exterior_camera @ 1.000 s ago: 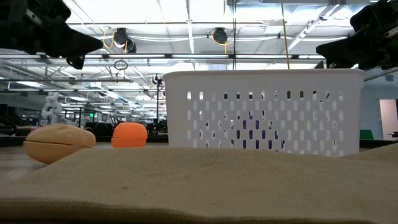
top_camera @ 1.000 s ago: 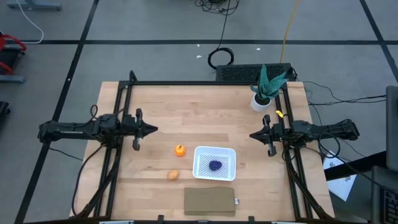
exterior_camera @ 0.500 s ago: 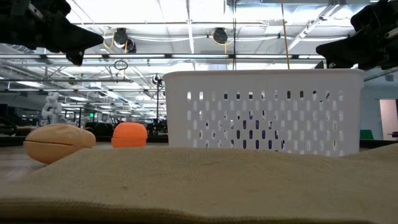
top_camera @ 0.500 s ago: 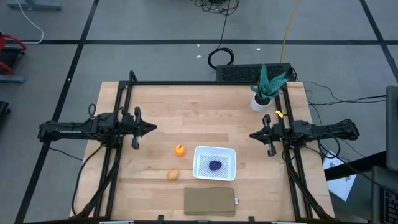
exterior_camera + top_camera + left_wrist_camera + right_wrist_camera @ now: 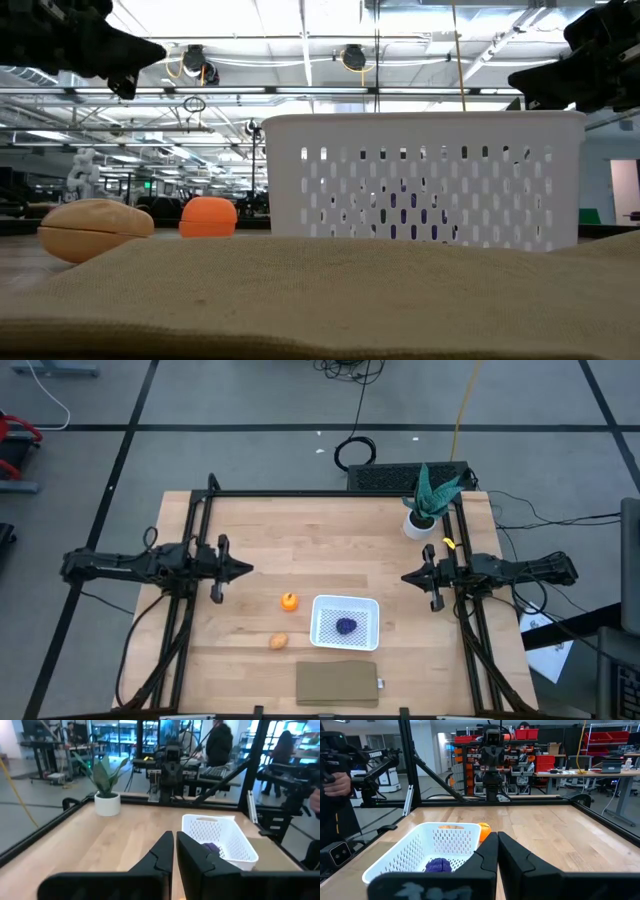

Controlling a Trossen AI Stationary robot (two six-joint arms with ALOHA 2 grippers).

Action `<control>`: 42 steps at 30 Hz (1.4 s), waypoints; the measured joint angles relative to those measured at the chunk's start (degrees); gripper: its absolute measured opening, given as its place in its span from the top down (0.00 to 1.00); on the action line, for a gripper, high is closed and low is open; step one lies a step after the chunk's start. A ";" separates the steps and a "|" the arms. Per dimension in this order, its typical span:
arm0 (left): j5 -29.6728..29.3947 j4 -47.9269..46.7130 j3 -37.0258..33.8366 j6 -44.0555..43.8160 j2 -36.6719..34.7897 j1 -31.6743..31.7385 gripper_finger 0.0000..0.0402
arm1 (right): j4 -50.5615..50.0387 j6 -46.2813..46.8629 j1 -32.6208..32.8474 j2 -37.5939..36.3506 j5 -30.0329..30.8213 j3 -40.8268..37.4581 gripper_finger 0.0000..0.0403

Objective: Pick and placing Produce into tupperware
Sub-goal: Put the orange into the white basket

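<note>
In the high view the tupperware [image 5: 346, 622] stands at the lower centre of the desk [image 5: 330, 535], with one produce piece [image 5: 346, 626] in it. A round piece [image 5: 289, 601] lies just left of it, an oval piece [image 5: 278, 641] lower left. A flat rectangle [image 5: 338, 683] lies below it. A potted plant [image 5: 424, 508] stands upper right.

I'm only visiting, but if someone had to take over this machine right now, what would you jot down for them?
Left claw: shut, empty, above the table's left side.
Right claw: shut, empty, above the right side.
Done: purple piece lies in the white tupperware.
Left: orange piece and tan piece sit on the table, left of the tupperware; both still go in.
</note>
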 joint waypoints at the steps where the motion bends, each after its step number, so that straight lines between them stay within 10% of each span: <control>1: -0.67 0.06 0.61 -0.46 0.96 -0.41 0.94 | 0.00 0.00 0.00 0.00 0.00 0.00 1.00; 42: -4.71 -28.49 38.53 -8.14 46.56 -7.37 0.94 | -0.04 0.02 0.00 0.02 0.02 0.00 1.00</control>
